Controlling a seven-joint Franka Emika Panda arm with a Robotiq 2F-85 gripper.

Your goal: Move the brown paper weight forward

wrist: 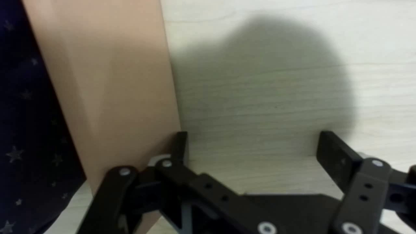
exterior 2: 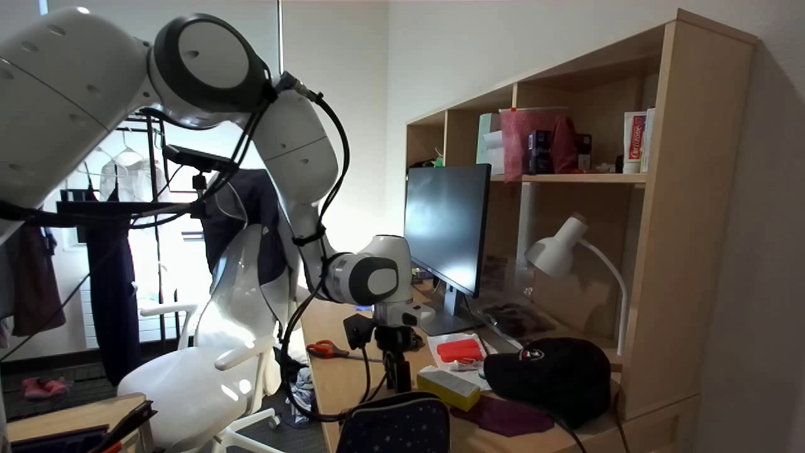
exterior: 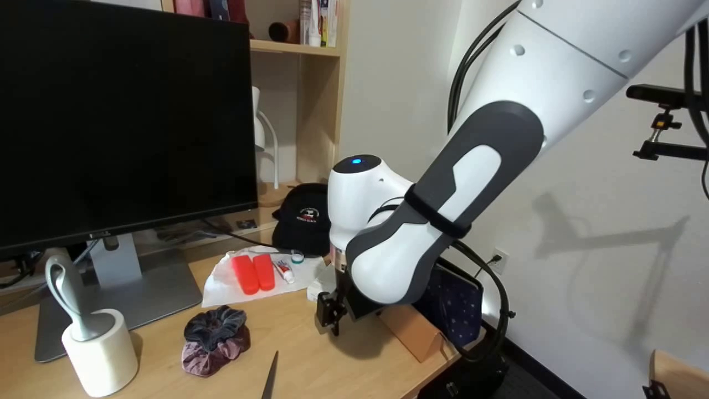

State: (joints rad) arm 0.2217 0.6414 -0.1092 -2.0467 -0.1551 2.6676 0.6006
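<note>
The brown paper weight (exterior: 411,328) is a plain tan block near the desk's right edge in an exterior view, in front of a dark blue starred pouch. It fills the left of the wrist view (wrist: 126,81); its lower end is partly covered by my finger. My gripper (wrist: 252,139) is open, low over the desk, with only bare wood between the fingers. Its left finger is right at the block's edge; I cannot tell whether they touch. The gripper also shows in both exterior views (exterior: 334,315) (exterior 2: 396,368). The block is hidden in an exterior view behind the pouch (exterior 2: 396,425).
The starred pouch (wrist: 35,130) lies directly beside the block. On the desk are a scrunchie (exterior: 215,341), scissors (exterior 2: 327,350), red cases (exterior: 253,272) on a white sheet, a yellow packet (exterior 2: 449,385), a black cap (exterior 2: 550,377) and a monitor (exterior: 122,122).
</note>
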